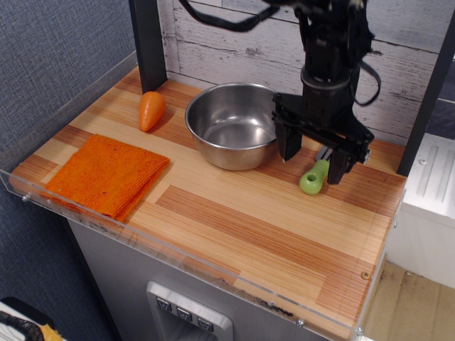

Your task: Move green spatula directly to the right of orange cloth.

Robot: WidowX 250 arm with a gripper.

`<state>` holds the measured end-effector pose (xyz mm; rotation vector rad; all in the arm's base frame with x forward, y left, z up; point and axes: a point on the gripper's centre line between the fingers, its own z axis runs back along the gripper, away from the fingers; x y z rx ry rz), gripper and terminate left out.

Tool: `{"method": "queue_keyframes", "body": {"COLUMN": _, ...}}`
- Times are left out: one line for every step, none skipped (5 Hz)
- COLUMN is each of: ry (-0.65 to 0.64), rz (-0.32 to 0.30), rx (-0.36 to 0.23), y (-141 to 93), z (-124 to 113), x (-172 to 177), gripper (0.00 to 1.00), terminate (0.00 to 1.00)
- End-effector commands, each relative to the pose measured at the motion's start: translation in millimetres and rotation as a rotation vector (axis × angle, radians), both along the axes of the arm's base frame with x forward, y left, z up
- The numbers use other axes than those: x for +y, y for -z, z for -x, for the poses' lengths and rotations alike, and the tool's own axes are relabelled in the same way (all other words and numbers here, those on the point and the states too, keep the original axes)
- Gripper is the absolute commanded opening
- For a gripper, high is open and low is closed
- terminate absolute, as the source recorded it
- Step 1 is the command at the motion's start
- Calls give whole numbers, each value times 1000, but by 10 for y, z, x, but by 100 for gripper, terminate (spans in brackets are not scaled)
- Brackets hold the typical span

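The green spatula (313,179) lies on the wooden counter at the right, its lime-green ring end showing. Its grey blade is mostly hidden behind my gripper. My gripper (313,158) is open, low over the spatula, with one finger on each side of the handle. The orange cloth (106,175) lies flat at the front left of the counter, far from the gripper.
A steel bowl (234,126) stands at the back centre, just left of the gripper. An orange carrot (151,109) lies left of the bowl. A clear plastic lip (178,252) runs along the counter's front edge. A dark post (148,42) stands at back left.
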<state>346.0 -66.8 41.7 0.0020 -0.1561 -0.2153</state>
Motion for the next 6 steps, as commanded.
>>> {"method": "queue_keyframes", "body": {"ry": 22, "rz": -13, "rx": -56, "y": -8, "z": -66, "x": -49, "gripper": 100, "terminate": 0}}
{"method": "queue_keyframes", "body": {"ry": 27, "rz": -15, "rx": -55, "y": -10, "z": -66, "x": -46, "gripper": 100, "terminate": 0}}
{"method": "queue_keyframes", "body": {"ry": 20, "rz": -15, "rx": -63, "y": -9, "z": -68, "x": -50, "gripper": 100, "terminate": 0}}
{"method": "queue_keyframes", "body": {"ry": 18, "rz": -15, "rx": -48, "y": -14, "z": -61, "x": -50, "gripper": 100, "terminate": 0}}
{"method": "queue_keyframes", "body": {"ry": 20, "rz": -2, "rx": -11, "y": 236, "z": -108, "x": -66, "gripper": 100, "terminate": 0}}
{"method": "queue_keyframes", "body": {"ry": 14, "rz": -4, "rx": -5, "y": 270, "z": -119, "x": -35, "gripper": 100, "terminate": 0}}
